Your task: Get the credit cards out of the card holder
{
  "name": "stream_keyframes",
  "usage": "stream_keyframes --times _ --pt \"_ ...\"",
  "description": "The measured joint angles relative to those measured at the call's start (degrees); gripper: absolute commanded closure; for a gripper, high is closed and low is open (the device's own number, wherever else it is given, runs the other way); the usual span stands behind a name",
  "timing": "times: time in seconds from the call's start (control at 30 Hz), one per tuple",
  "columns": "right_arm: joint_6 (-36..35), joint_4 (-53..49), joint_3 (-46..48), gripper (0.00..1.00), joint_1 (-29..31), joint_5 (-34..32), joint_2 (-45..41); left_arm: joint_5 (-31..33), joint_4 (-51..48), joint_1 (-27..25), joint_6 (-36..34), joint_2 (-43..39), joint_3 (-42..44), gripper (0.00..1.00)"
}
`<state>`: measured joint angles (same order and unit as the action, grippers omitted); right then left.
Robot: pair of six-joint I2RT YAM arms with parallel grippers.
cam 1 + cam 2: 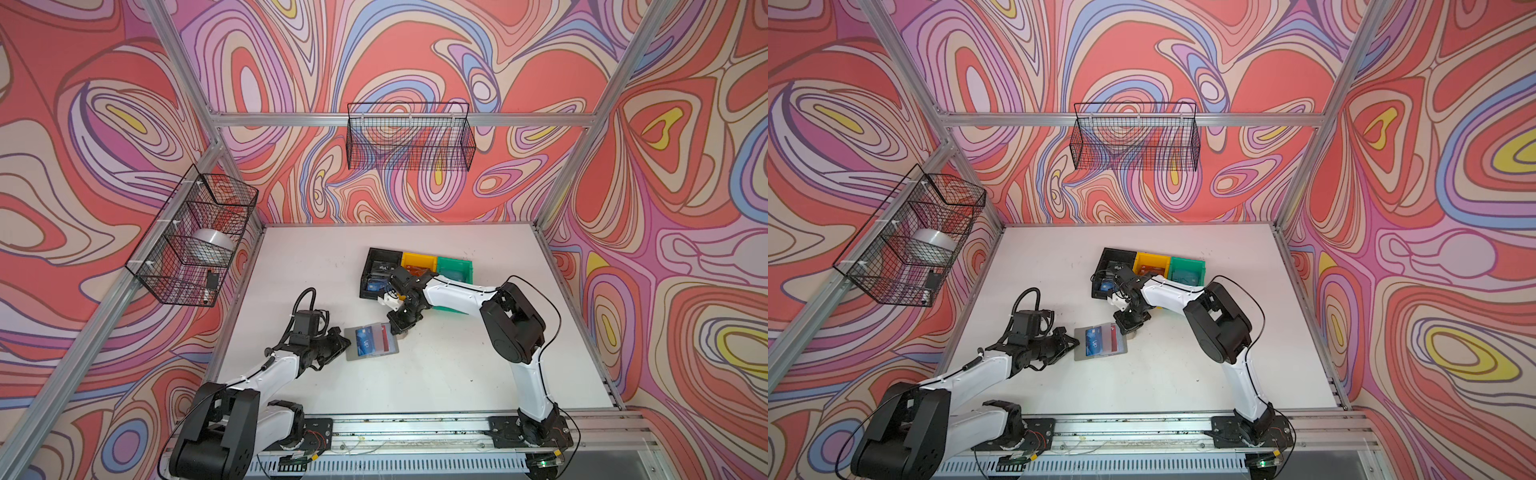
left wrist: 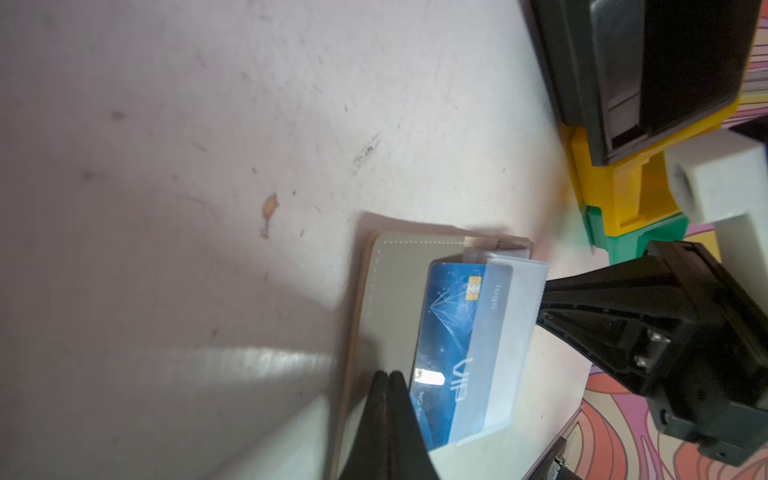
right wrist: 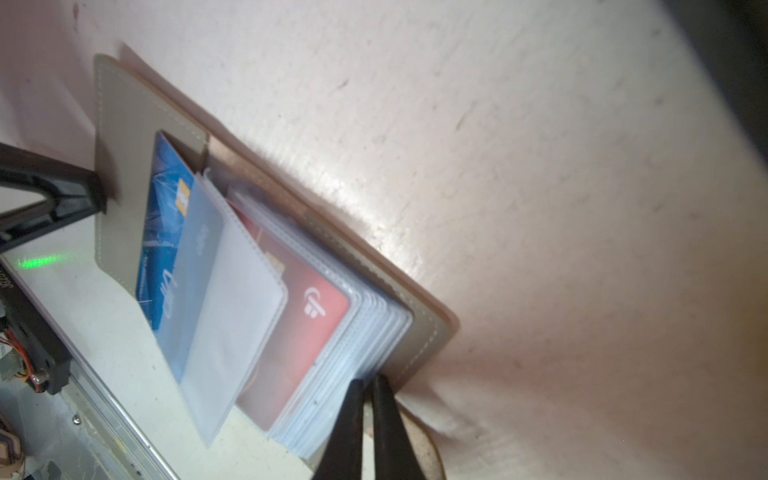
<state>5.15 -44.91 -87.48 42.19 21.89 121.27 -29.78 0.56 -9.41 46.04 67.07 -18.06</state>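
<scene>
The grey card holder lies open and flat on the white table. A blue credit card is partly out of a clear sleeve, its free end over the left cover. A dark red card shows inside the stack of clear sleeves. My left gripper is shut, with its tips on the holder's left cover. My right gripper points down at the holder's right edge, beside the sleeve stack. Its jaws stand almost together, and I see nothing between them.
Black, yellow and green bins stand in a row behind the holder, under the right forearm. The black one holds some cards. Wire baskets hang on the left wall and the back wall.
</scene>
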Motion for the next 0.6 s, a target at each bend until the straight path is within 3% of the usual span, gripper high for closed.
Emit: stream_keyframes --times 0.13,0.6 --pt "-0.04 -0.66 -0.31 0.89 0.0 -0.04 0.0 -1.27 1.16 0.02 0.42 -0.42 0.07 0.78" --pt "-0.13 -4.76 -5.16 0.88 0.0 -1.95 -2.71 -4.35 6.75 0.04 2.62 0.85 0.85 0.78"
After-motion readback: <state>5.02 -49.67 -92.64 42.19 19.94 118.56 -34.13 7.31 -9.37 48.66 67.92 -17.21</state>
